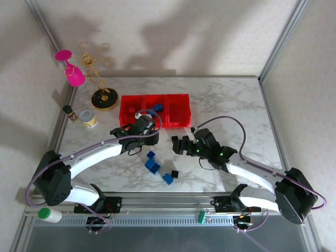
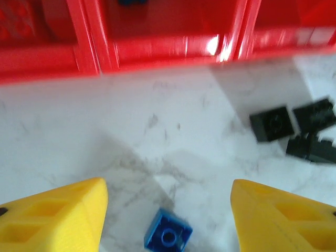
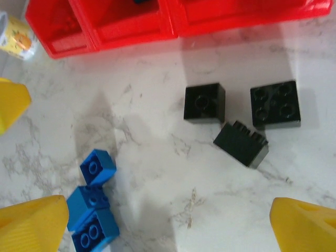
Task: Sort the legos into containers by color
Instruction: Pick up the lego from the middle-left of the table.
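Left wrist view: left gripper (image 2: 168, 181) open, empty, blue lego (image 2: 168, 237) right between its fingers (image 2: 58, 212), mid-table on the near side of the containers (image 2: 157, 50). Right gripper (image 3: 169, 202) is wide open too, nearer the black legos (image 3: 205, 102).

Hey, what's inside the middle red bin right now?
Two blue bricks lie in the middle bin. The left arm hides its near part from above, so anything there cannot be seen.
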Robot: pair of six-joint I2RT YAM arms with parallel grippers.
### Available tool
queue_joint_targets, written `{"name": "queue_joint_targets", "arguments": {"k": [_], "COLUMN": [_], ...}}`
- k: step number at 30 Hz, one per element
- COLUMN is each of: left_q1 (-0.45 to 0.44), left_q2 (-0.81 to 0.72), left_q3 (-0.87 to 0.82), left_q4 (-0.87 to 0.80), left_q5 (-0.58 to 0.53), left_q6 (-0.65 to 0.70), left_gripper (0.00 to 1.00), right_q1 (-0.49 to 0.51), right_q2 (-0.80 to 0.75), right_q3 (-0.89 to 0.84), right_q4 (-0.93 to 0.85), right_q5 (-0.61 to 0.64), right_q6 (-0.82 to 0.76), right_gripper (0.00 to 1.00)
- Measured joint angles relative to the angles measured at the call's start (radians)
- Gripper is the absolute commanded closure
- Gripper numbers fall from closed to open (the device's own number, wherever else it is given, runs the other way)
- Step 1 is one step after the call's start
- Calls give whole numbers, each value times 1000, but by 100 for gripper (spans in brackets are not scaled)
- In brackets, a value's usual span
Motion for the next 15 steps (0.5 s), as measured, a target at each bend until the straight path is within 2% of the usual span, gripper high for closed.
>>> {"name": "queue_joint_targets", "arguments": {"k": [9,15], "left_q1": [-75,-110], "left_q2": [12,87], "left_q3": [-89,-92], "left_q4": [-19,-18], "left_q5": [32,45], "left_q6": [-49,-48], "left_gripper": [34,34], "right_q1": [51,53], "right_q2": [24,23], "right_q3": [-42,-60], "right_q4": [3,3], "right_q5": [7,31], "right_q6": [-3,-3], "right_gripper": [1,1]}}
